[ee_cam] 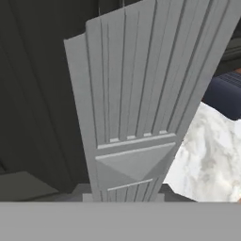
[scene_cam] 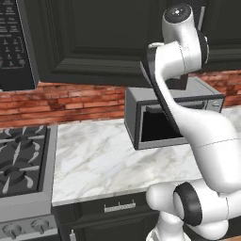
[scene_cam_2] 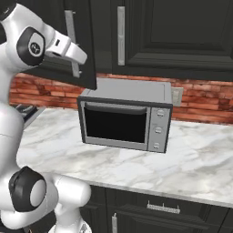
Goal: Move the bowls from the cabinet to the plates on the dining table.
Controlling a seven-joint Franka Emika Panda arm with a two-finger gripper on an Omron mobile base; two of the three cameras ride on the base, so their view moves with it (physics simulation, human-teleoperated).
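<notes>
Opening the cabinet (scene_cam_2: pixel 86 41) looks like the step in hand: in the right base view one dark panelled door stands swung outward from the cabinet face, and the gripper (scene_cam_2: pixel 75 54) sits right at its long silver bar handle (scene_cam_2: pixel 70 43). The hand view is taken up close by a pale ribbed surface (probably that handle seen from very near), with dark cabinet panel behind it. The jaws are drawn nearly together, seemingly clamped on the handle, though the contact itself is hard to make out.

By my reading the task is barely begun. No bowl has been carried anywhere that these views show, and the cabinet interior is hidden behind the door and the arm, so what it holds cannot be told. Everything remains: finishing the door, lifting each bowl out, and carrying both to the plates.

Below the cabinet, on the marble counter (scene_cam: pixel 94 160), stands the grey toaster oven; its dark window reveals nothing inside. A gas stove (scene_cam: pixel 21 164) sits at the counter's left end.
</notes>
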